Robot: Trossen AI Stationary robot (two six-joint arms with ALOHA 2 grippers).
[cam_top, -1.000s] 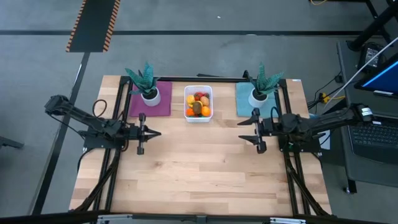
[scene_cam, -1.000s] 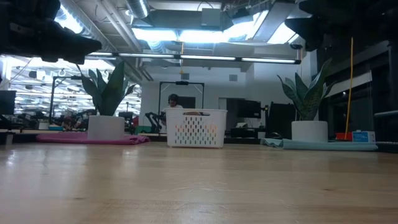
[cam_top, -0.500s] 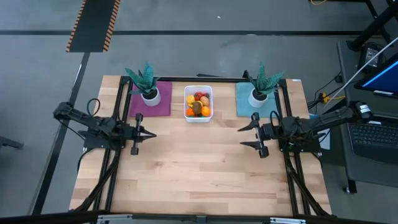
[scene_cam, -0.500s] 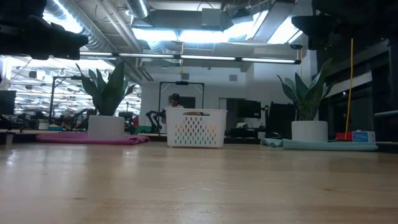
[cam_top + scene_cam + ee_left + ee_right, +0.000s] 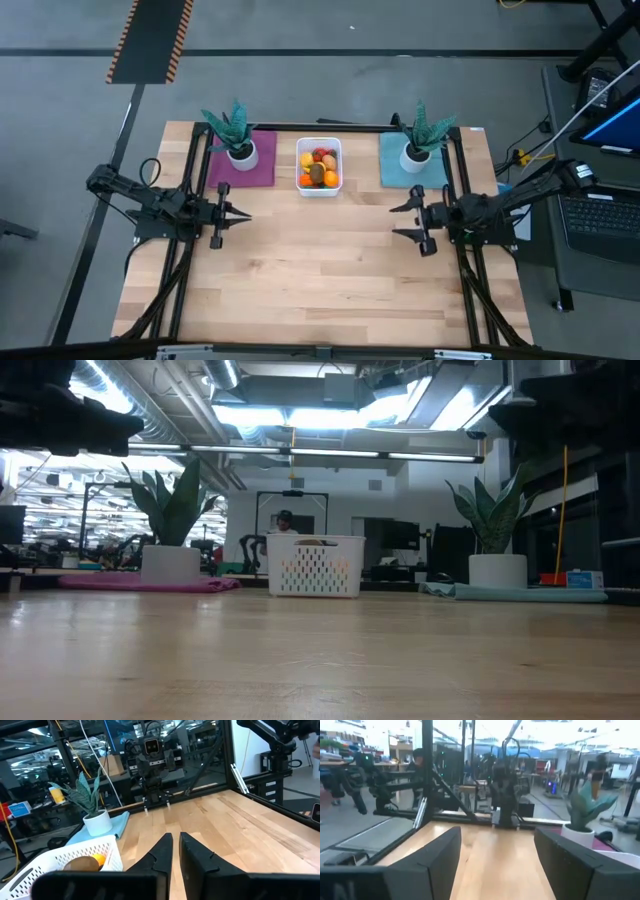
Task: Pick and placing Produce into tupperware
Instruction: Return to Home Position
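Observation:
The tupperware (image 5: 319, 187), a white tub, stands on the table at the far middle, filled with produce (image 5: 319, 167): orange, yellow, red and brown pieces. The low view shows its perforated wall (image 5: 315, 568); the left wrist view shows a corner (image 5: 75, 857) with a brown and an orange piece inside. My left gripper (image 5: 246, 213) hovers level at the table's left, shut and holding nothing (image 5: 176, 840). My right gripper (image 5: 394, 222) hovers at the table's right, open, with nothing between its fingers (image 5: 497, 845). Both point toward the table's middle.
Two teal spiky plants in white pots stand beside the tub, one (image 5: 232, 135) on a purple mat (image 5: 262, 172), one (image 5: 420, 138) on a teal mat (image 5: 392, 170). Bare wood (image 5: 320, 270) spreads from the tub to the near edge. Black frame rails run along both sides.
My left gripper has drawn back a little toward the table's left edge. My right gripper has drawn back toward the table's right edge and slightly toward the near edge, its fingers staying apart. The tub and the produce have kept still.

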